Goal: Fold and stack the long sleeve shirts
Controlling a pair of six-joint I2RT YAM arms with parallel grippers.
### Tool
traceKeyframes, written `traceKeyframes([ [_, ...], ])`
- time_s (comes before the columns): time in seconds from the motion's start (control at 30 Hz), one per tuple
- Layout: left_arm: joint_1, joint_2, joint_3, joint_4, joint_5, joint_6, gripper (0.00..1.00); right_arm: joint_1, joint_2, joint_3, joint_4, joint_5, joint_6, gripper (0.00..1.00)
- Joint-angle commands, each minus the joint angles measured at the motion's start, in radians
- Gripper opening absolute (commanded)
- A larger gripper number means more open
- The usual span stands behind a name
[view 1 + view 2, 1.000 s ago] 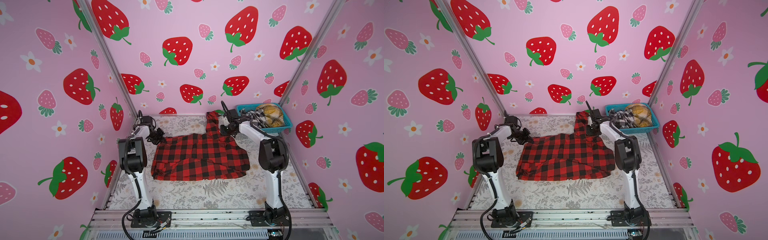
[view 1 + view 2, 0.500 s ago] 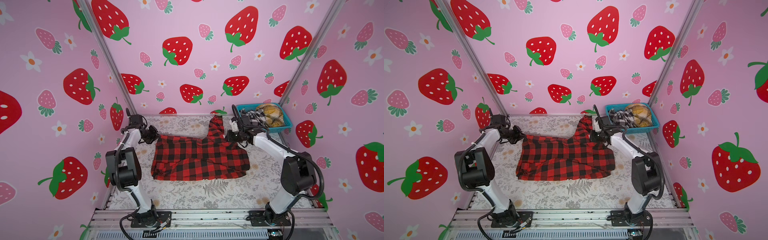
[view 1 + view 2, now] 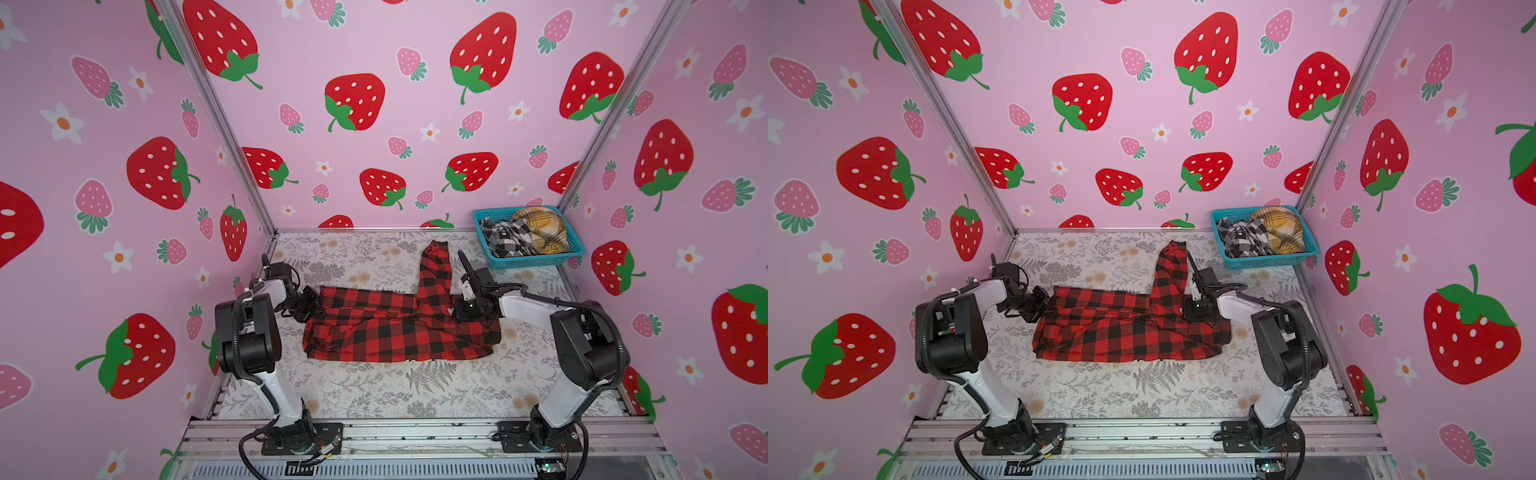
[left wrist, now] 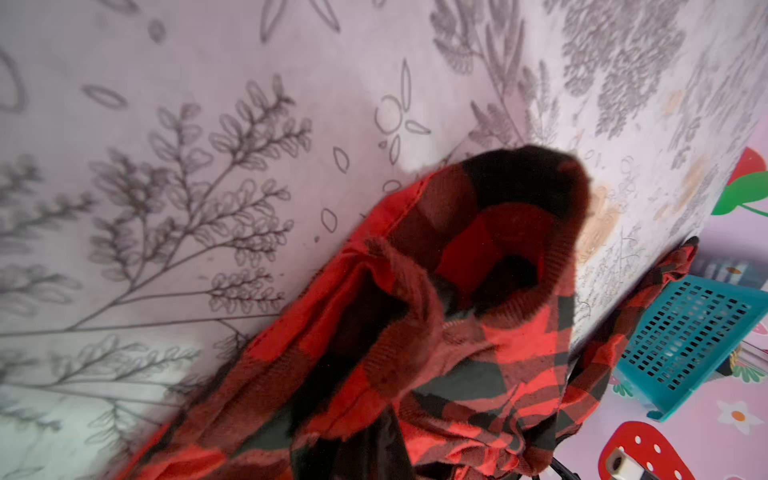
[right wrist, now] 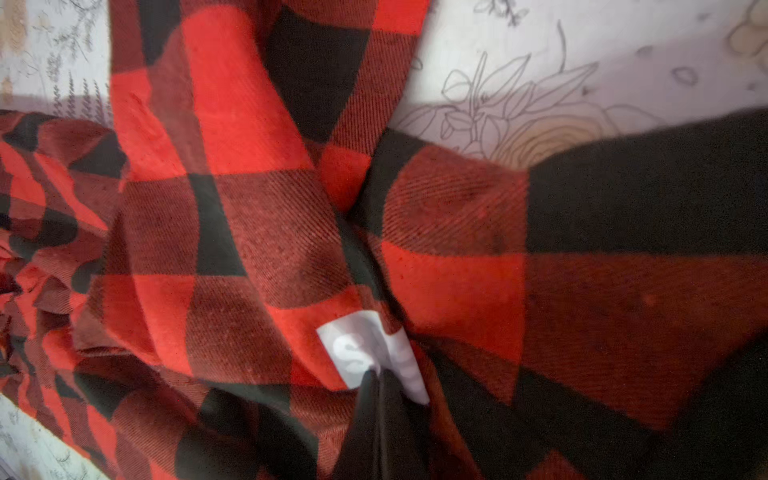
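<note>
Red-and-black shirt (image 3: 399, 328): spread on tabletop (image 3: 374, 386), one sleeve lying toward the back wall. My left end effector (image 3: 309, 305) is clamped on the shirt edge nearest it, and my right end effector (image 3: 465, 309) on the shirt at its white label. Black-and-white shirt (image 3: 505, 237) and mustard shirt (image 3: 540, 228): in turquoise basket (image 3: 536, 262).

The buffalo check shirt (image 3: 399, 332) is red and black, its label (image 5: 365, 349) white. The basket (image 3: 536, 262) is turquoise. One check shirt (image 3: 505, 239) is black and white, the plaid shirt (image 3: 540, 228) mustard-yellow. The worktop (image 3: 374, 395) shows grey leaves, and the walls (image 3: 395, 41) are pink with red strawberries.
</note>
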State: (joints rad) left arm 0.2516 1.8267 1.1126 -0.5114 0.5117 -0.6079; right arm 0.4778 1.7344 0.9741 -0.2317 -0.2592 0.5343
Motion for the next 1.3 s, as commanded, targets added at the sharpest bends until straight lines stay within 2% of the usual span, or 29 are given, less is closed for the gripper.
traceKeyframes([
  [0.0, 0.006, -0.055, -0.015, 0.009, -0.016, -0.002, 0.00, 0.002, 0.006, 0.024, 0.003, 0.014, 0.012, 0.00],
  [0.2, 0.006, -0.047, -0.007, -0.047, -0.036, 0.033, 0.00, 0.005, 0.009, 0.036, 0.000, 0.014, 0.020, 0.00],
  [0.33, 0.005, -0.100, -0.045, -0.021, -0.012, 0.002, 0.00, 0.009, 0.002, 0.026, -0.002, 0.018, 0.023, 0.00],
  [0.5, 0.005, -0.145, -0.045, -0.046, -0.043, 0.006, 0.00, 0.011, 0.007, 0.024, -0.004, 0.024, 0.027, 0.00],
  [0.8, 0.006, -0.096, -0.097, -0.055, -0.092, 0.017, 0.02, 0.017, 0.014, 0.038, -0.012, 0.029, 0.030, 0.00],
  [0.87, 0.006, -0.112, -0.101, -0.054, -0.082, 0.017, 0.22, 0.016, 0.001, 0.051, -0.039, 0.040, 0.022, 0.16],
  [0.9, 0.006, -0.132, -0.098, -0.059, -0.074, 0.014, 0.30, 0.016, -0.010, 0.068, -0.062, 0.050, 0.015, 0.28],
  [0.93, 0.006, -0.157, -0.088, -0.068, -0.071, 0.017, 0.35, 0.016, -0.023, 0.089, -0.088, 0.066, 0.009, 0.38],
  [1.03, 0.000, -0.226, -0.026, -0.129, -0.077, 0.032, 0.40, 0.015, -0.040, 0.194, -0.176, 0.130, -0.009, 0.56],
  [1.13, -0.020, -0.266, 0.057, -0.205, -0.126, 0.047, 0.42, 0.009, 0.003, 0.344, -0.247, 0.176, -0.034, 0.65],
  [1.27, -0.088, -0.256, 0.126, -0.223, -0.131, 0.025, 0.42, -0.010, 0.136, 0.552, -0.320, 0.202, -0.040, 0.66],
])
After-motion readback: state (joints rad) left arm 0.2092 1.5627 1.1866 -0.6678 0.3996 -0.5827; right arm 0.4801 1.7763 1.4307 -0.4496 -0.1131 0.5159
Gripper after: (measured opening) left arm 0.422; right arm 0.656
